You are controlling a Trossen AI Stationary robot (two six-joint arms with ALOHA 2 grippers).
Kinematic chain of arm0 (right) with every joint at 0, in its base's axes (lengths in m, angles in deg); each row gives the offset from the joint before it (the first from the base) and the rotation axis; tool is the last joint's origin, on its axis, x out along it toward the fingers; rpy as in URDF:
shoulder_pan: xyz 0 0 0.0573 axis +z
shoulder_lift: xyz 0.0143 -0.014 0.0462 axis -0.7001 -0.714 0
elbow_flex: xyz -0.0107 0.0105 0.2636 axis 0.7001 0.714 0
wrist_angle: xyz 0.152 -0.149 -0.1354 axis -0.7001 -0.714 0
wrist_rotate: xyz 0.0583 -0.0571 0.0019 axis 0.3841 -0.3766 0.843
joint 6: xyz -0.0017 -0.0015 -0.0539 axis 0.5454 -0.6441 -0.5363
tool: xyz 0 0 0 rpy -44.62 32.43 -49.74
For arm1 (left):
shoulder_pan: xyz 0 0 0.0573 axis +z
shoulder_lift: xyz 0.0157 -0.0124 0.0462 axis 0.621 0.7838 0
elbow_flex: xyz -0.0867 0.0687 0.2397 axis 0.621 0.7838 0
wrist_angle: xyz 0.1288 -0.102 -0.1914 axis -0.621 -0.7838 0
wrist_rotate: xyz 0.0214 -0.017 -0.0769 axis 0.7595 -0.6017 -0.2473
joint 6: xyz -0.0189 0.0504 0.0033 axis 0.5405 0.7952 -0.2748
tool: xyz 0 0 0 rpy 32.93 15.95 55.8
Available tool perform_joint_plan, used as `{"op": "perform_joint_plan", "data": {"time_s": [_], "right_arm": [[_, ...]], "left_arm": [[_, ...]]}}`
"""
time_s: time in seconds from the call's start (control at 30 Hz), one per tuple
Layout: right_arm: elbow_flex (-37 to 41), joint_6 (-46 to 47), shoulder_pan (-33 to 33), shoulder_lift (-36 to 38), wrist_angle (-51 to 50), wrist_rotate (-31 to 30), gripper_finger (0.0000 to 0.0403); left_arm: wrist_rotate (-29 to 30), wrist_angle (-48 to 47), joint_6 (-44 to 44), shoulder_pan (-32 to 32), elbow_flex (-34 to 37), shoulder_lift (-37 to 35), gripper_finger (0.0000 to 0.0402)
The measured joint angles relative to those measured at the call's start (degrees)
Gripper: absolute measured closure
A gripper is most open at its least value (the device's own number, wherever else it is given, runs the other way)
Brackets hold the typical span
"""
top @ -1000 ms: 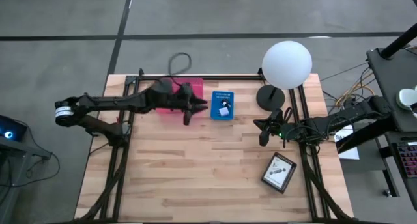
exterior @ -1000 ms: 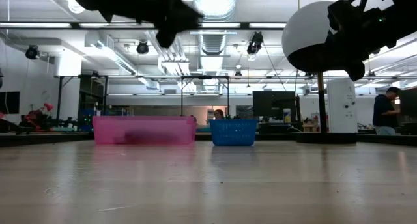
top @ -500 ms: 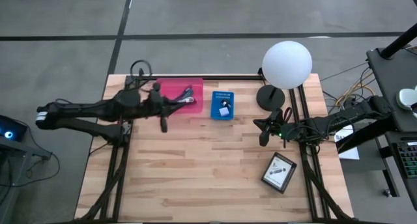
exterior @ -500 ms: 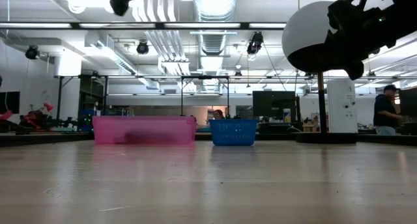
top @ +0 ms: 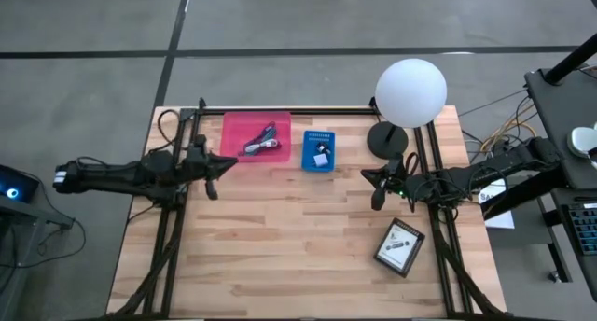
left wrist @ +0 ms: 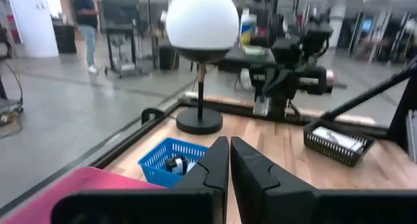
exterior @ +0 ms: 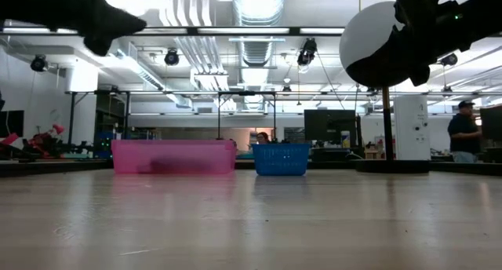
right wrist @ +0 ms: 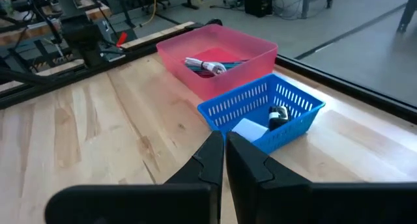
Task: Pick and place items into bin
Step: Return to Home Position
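The pink bin (top: 233, 123) stands at the table's far edge with bundled dark and white cables lying inside. Right of it, the blue basket (top: 318, 150) holds a white card (right wrist: 244, 127) and a small black cube (right wrist: 279, 116). My left gripper (top: 210, 169) is shut and hovers near the table's left side, its tip over the pink bin's front left corner. My right gripper (top: 378, 186) is shut and hangs above the table in front of the lamp base, right of the blue basket.
A white globe lamp (top: 410, 92) stands on a dark round base (top: 386, 139) at the far right. A grey tray with a card (top: 399, 246) lies near the right front. Bare wood (top: 280, 237) spreads across the middle and near side. People show in the room behind.
My left arm has drawn back from over the gap between the pink bin and the blue basket toward the table's left edge, uncovering the pink bin and its contents.
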Motion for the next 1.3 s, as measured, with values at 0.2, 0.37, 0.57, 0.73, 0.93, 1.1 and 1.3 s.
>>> {"op": "perform_joint_plan", "data": {"time_s": [0.2,0.37,0.57,0.73,0.93,1.1,1.3], "right_arm": [[0.00,0.00,0.00,0.00,-0.02,-0.01,0.0394],[0.00,0.00,0.00,-0.02,0.25,0.03,0.0394],[0.07,-6.13,0.03,0.30,10.84,13.89,0.0394],[0.07,-13.71,0.07,2.97,19.28,28.38,0.0394],[0.41,-13.72,0.17,11.66,7.48,28.14,0.0394],[1.09,-15.53,0.14,21.79,-1.77,23.88,0.0394],[8.21,-23.78,-1.11,30.50,14.96,23.80,0.0394]], "left_arm": [[0.14,1.65,0.04,0.04,10.31,-13.74,0.0402],[-0.14,0.73,0.54,0.04,15.88,-17.96,0.0402],[-0.82,0.37,1.44,0.04,17.75,-14.63,0.0402],[-1.10,1.29,1.57,0.00,17.31,-14.79,0.0402],[-0.90,0.74,2.03,0.04,17.29,-17.44,0.0402],[-0.99,0.92,2.03,0.04,17.21,-18.16,0.0402],[-4.80,0.93,2.02,0.04,17.33,-17.92,0.0402]]}}
